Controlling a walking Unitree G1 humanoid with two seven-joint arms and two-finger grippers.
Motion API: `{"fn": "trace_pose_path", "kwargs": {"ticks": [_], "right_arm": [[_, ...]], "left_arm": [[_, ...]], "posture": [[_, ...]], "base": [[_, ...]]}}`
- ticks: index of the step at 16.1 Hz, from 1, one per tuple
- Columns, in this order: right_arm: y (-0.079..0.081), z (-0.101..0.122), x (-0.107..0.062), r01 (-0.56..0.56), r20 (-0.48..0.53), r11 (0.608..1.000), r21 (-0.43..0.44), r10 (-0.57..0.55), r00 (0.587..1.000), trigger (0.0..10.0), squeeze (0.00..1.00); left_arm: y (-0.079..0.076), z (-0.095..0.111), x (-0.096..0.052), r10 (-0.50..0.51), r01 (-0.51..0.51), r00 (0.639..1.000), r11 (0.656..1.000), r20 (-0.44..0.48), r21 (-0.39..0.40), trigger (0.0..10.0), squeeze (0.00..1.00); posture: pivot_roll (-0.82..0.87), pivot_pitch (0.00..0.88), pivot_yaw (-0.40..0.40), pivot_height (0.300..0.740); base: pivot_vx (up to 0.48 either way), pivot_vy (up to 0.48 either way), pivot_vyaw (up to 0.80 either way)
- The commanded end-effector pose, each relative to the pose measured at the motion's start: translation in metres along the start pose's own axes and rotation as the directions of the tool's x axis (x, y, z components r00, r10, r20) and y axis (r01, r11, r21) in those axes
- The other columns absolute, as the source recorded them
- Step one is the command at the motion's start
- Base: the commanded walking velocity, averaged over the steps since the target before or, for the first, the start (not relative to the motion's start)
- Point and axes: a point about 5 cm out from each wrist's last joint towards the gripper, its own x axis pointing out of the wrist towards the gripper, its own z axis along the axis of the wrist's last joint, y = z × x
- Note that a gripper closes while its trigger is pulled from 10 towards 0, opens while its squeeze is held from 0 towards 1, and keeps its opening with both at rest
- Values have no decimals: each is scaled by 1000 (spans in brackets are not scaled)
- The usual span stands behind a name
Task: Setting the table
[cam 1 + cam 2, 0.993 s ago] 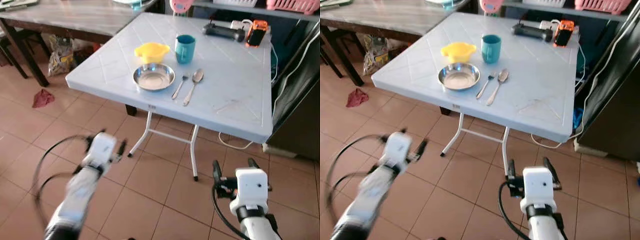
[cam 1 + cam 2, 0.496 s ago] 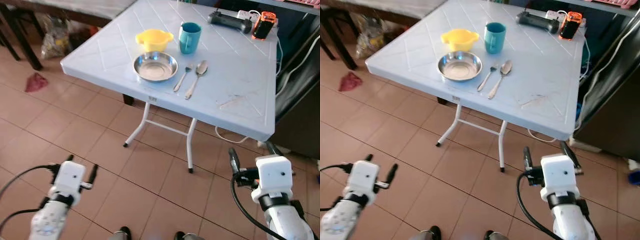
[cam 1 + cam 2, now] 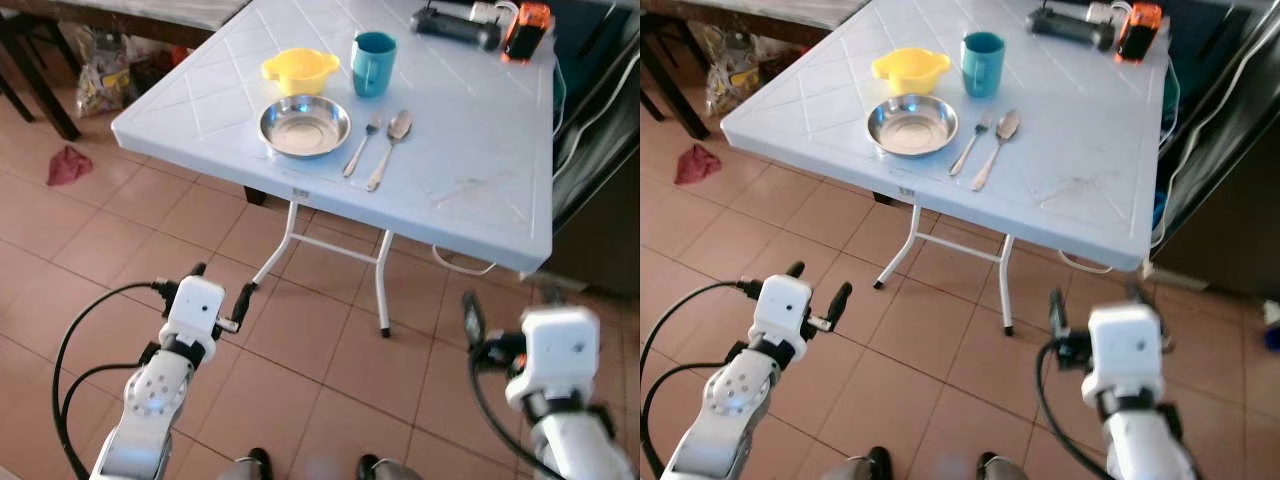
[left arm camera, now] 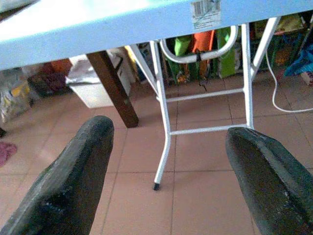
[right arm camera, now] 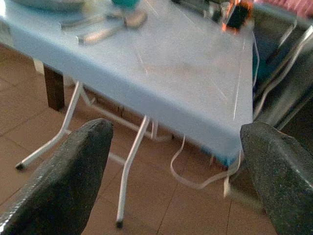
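Eye views: the left gripper [image 3: 218, 288] and right gripper [image 3: 505, 318] are held at about table-top height, short of the table [image 3: 480, 190], fingers spread, empty. The bowl [image 3: 304, 125], fork [image 3: 361, 144], spoon [image 3: 389, 147] and cup [image 3: 372, 63] lie on it. The left arm is about as high as 0.5 s ago. Wrist views: both finger pairs are parted.

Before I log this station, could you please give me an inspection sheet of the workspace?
Surface: light blue folding table, white legs.
Job's things: steel plate; yellow bowl behind it; teal cup beside the bowl; fork and spoon side by side, right of the plate.
Clutter: black device and orange device at the table's far edge.
Grippers: left gripper and right gripper open, empty, at about table-top height short of the table.
Cables: white cord under the table.
Surroundings: tiled floor, red rag, dark wooden table.
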Motion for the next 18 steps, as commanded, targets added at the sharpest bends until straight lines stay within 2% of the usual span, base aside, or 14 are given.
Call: {"fn": "trace_pose_path", "kwargs": {"ticks": [1,2,4,7,9,11,12,14,18], "right_arm": [[-3,8,-3,30,26,999,11,-30,999,10000,0],[-2,11,-3,25,30,1000,3,-25,999,10000,0],[-3,6,-4,28,20,1000,7,-28,999,10000,0],[-1,11,0,21,38,1000,6,-22,999,10000,0],[4,19,4,-6,76,1000,-17,7,997,10000,0],[-2,29,6,26,120,1000,-9,-25,992,10000,0],[-4,30,9,28,131,999,-31,-24,991,10000,0],[-10,26,13,74,132,997,-30,-69,989,10000,0],[-8,26,17,79,142,996,-36,-74,987,10000,0]], "left_arm": [[-6,2,4,-20,19,1000,1000,-7,-10,10000,0],[-11,11,10,-44,44,998,999,40,8,10000,0],[-7,15,20,28,-27,998,999,47,-22,10000,0],[-11,17,18,35,-32,997,999,62,-37,10000,0],[-15,18,26,37,-33,996,998,79,-52,10000,0],[-22,27,36,35,-27,993,997,109,-71,10000,0],[-24,32,40,28,-20,990,998,138,-56,10000,0],[-23,37,52,61,-50,986,996,152,-75,10000,0],[-41,44,69,52,-31,983,993,178,-117,10000,0]], "posture": [[-98,232,36,740],[-91,232,38,740],[-78,212,26,740],[-92,198,-3,740],[-109,178,-6,740],[-118,147,9,740],[-119,127,23,740],[-126,84,33,740],[-173,11,33,740]], "base": [[0,0,0],[0,0,0],[0,0,0],[0,0,0],[0,0,0],[0,0,0],[0,0,0],[0,0,0],[0,0,0]]}}
